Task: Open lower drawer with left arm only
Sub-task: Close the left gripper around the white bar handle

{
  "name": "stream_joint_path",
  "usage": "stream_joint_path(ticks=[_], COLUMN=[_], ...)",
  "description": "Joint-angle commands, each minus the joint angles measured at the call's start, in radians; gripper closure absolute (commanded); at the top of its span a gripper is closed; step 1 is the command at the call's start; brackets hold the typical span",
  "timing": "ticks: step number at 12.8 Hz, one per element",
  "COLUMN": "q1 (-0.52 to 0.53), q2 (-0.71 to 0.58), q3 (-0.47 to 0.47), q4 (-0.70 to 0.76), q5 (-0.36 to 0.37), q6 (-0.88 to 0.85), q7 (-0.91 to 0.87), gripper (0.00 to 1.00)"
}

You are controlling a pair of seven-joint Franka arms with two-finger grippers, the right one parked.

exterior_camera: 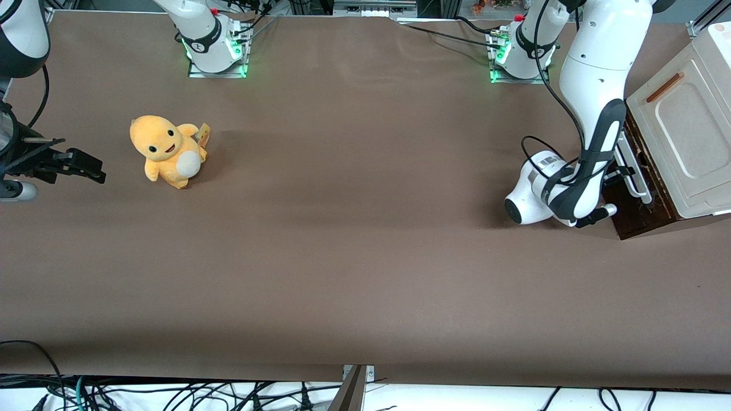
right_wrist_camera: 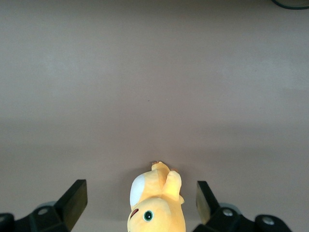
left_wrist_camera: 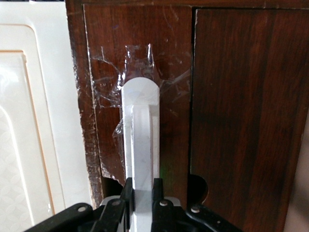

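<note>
End effector (left_wrist_camera: 141,200) clamped on white bar handle (left_wrist_camera: 140,130) of lower drawer (left_wrist_camera: 174,63), positioned for pulling toward nine o'clock.

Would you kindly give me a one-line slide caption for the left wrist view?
Left arm's gripper shut on the white bar handle of the dark brown lower drawer.

Brown table (exterior_camera: 354,257), yellow plush toy (exterior_camera: 167,149), cabinet (exterior_camera: 679,142) (working arm's end), gripper (left_wrist_camera: 141,205) at it
</note>
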State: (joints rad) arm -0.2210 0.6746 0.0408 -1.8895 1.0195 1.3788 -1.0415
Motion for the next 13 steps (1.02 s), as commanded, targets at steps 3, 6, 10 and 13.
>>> stream_joint_path(ticks=[3, 6, 10, 13], q1=[-0.029, -0.037, -0.046, -0.051], q2=[-0.007, -0.007, -0.009, -0.007], q3=[-0.001, -0.002, -0.002, -0.002], q4=[0.017, 0.027, 0.035, 0.04], q5=[-0.039, -0.055, -0.07, -0.079], q6=[-0.024, -0.038, -0.041, -0.041], q7=[0.0, 0.0, 0.0, 0.0], gripper=[0.94, 0.94, 0.94, 0.94])
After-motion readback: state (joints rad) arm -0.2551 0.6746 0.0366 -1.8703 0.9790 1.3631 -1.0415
